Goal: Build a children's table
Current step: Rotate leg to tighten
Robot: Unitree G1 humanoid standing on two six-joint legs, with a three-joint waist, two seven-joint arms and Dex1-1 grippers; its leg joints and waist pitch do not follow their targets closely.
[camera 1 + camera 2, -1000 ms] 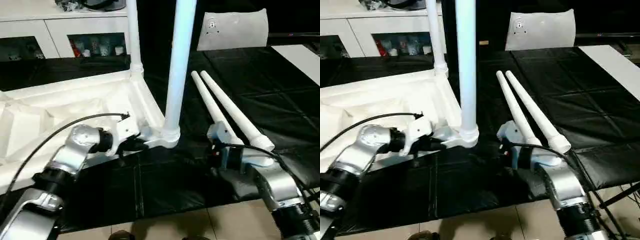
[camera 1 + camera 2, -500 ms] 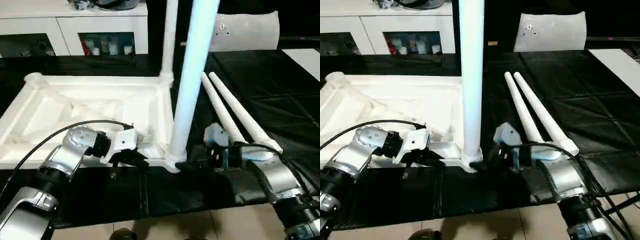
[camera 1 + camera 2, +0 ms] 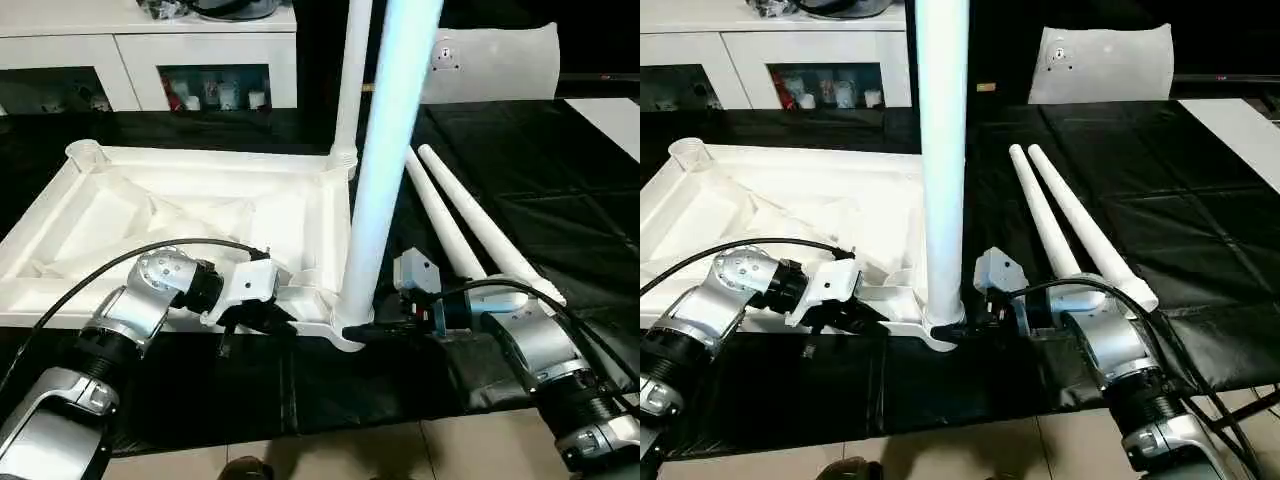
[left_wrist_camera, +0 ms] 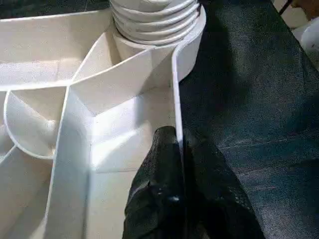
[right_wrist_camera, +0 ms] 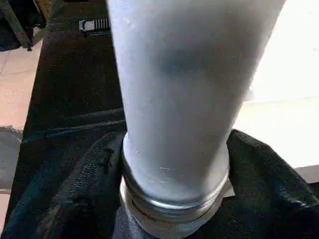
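The children's table top (image 3: 200,160) lies upside down on the black mat, ribbed underside up. One white leg (image 3: 385,170) stands in its near right corner socket, and another leg (image 3: 350,80) stands in the far right socket. Two loose legs (image 3: 470,215) lie side by side on the mat to the right. My left gripper (image 3: 262,318) is shut on the top's near rim (image 4: 175,89), one finger (image 4: 159,189) on each side of the wall. My right gripper (image 3: 362,330) sits at the base of the near leg (image 5: 174,99), its fingers (image 5: 259,174) pressed against both sides.
A white cabinet with glass doors (image 3: 150,60) runs along the back left. A pale panel (image 3: 495,62) stands at the back right, and a flat white board (image 3: 615,112) lies at the far right. The mat's near edge meets tiled floor (image 3: 350,455).
My right gripper has moved left from beside the loose legs to the standing near leg's base and closed around it. The left gripper keeps its hold on the rim. The camera has shifted.
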